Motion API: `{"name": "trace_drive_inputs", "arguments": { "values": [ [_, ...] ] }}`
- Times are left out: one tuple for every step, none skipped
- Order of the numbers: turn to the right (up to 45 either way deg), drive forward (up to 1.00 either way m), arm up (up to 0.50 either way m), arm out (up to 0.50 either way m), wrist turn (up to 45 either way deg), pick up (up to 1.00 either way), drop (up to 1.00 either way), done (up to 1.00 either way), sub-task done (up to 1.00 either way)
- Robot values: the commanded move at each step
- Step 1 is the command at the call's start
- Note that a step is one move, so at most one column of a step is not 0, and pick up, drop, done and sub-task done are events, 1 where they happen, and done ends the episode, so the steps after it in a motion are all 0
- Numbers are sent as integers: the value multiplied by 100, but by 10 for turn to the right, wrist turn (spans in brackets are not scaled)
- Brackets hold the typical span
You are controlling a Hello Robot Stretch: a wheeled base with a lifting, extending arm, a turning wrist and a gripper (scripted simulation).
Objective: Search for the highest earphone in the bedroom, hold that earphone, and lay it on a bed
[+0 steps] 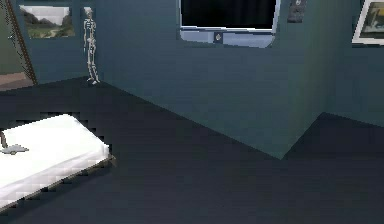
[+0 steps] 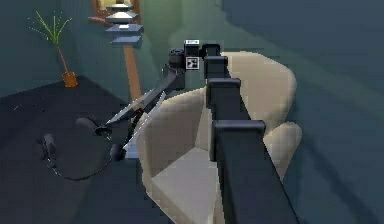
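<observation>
My arm (image 2: 235, 140) reaches out across the armchair (image 2: 180, 140), and the gripper (image 2: 115, 135) sits just off the chair's left side with its thin fingers angled down. A dark earphone (image 2: 48, 150) (a band with two round cups) hangs at the finger end, clear of the floor, so the gripper holds it. I cannot tell how the fingers are set. Beyond the armchair, up and to its left, a tiered stand (image 2: 123, 30) rises on a wooden pole, with a plant (image 2: 55, 35) further left.

Looking ahead, the bed (image 1: 50, 150) lies low on the left with a small dark object (image 1: 12, 148) near its left edge. A skeleton (image 1: 90, 45) stands by the wall behind the bed, and a screen (image 1: 228, 20) hangs further right.
</observation>
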Motion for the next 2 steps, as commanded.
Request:
{"name": "trace_drive_inputs", "arguments": {
  "values": [
    [0, 0, 0, -38, 0, 0, 0, 0, 0],
    [-450, 0, 0, 0, 0, 0, 0, 0, 0]
  ]
}}
